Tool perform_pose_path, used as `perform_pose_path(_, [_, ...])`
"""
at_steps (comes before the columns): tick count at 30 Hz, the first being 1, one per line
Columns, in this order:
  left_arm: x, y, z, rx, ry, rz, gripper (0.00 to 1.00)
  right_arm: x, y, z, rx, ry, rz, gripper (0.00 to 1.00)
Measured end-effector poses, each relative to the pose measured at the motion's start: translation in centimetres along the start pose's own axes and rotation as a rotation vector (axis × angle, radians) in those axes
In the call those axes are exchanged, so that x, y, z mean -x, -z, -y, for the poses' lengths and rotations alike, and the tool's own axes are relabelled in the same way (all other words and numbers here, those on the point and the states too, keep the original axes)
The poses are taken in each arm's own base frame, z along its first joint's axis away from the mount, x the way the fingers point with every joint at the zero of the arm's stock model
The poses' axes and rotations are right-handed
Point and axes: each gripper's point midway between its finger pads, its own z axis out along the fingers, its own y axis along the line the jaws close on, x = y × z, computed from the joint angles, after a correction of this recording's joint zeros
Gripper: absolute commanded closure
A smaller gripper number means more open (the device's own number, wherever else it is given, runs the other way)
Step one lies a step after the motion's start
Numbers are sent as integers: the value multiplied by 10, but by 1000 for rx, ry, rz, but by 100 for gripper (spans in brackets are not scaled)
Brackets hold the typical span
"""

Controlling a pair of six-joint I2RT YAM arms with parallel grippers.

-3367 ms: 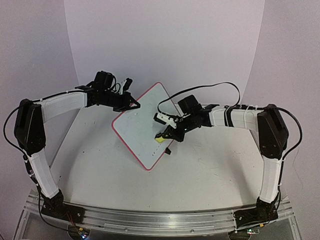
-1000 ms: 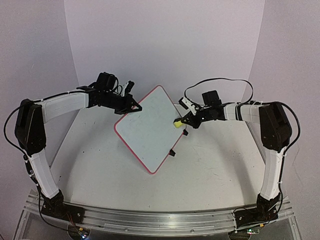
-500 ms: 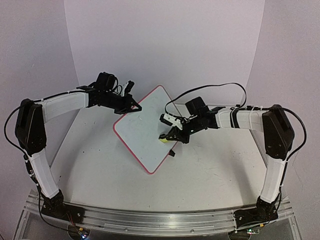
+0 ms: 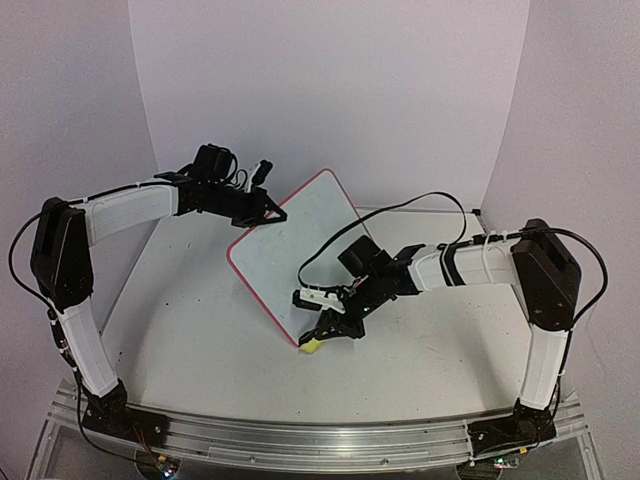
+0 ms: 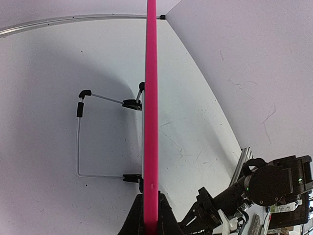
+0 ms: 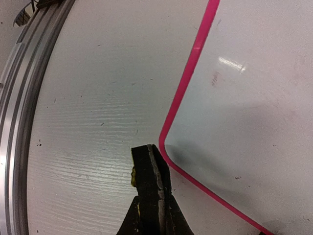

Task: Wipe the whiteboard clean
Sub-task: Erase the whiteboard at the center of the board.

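Observation:
The whiteboard [image 4: 290, 250] has a pink-red frame and stands tilted, its face almost free of marks. My left gripper [image 4: 268, 212] is shut on its upper left edge. In the left wrist view the frame [image 5: 151, 98] runs edge-on out of the shut left gripper [image 5: 150, 223]. My right gripper [image 4: 318, 338] is shut on a small yellow-and-black eraser block [image 4: 311, 346] at the board's near bottom corner. In the right wrist view the block [image 6: 146, 164] sits just off the rounded corner of the whiteboard [image 6: 244, 98], over the table. A faint smudge [image 6: 215, 77] shows near the frame.
The board's wire stand with black feet [image 5: 78, 142] rests on the table behind the board. The metal rail [image 6: 19, 98] runs along the table's near edge. The right arm [image 5: 274, 186] shows beyond the board in the left wrist view.
My right gripper has swept the eraser block from the board's right edge down across its face to the near bottom corner. The left gripper has kept hold of the board.

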Motion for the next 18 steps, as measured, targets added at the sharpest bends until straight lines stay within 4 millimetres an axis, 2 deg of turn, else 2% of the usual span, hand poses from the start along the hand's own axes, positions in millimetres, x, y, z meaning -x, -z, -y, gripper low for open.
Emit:
perform_pose_path(8, [0, 0, 0, 0, 0, 0, 100, -8, 6, 37, -170, -6, -41, 100])
perform_pose_path(18, [0, 0, 1, -7, -12, -1, 100, -10, 19, 69, -290, -30, -30, 100])
